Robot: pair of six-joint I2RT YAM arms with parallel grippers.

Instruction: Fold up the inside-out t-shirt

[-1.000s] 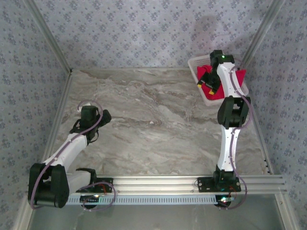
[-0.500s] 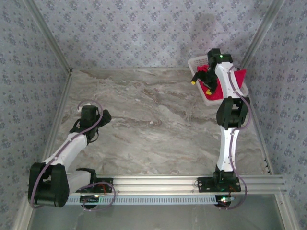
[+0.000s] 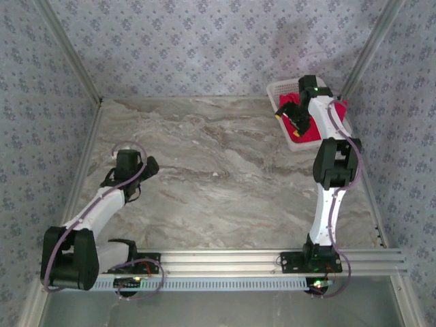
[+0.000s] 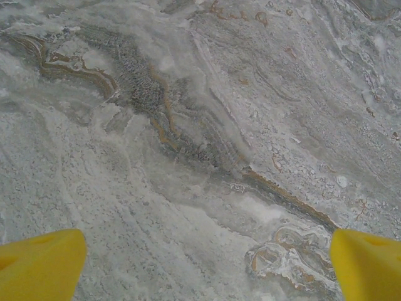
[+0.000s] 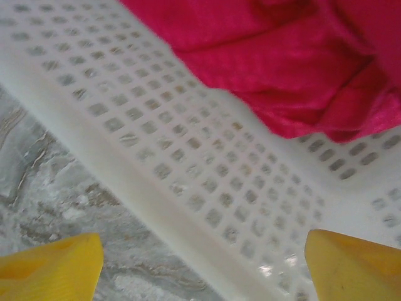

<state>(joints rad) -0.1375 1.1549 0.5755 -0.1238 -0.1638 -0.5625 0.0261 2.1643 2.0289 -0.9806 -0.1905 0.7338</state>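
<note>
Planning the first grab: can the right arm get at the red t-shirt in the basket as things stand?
Probably yes. The right hand hangs open over the basket wall, and the t-shirt lies uncovered just past it, inside. Nothing sits on the cloth; only the wall needs clearing.

No writing, number or sign can be read.
The wall (image 3: 204,41) on the far side carries only a repeating floral print. The table (image 3: 225,197) shows only marble veining, and the basket (image 5: 188,188) at the far right shows only a grid of holes. The inside-out t-shirt (image 5: 282,63) lying in the basket is plain red cloth, with no legible mark on the part that shows.
</note>
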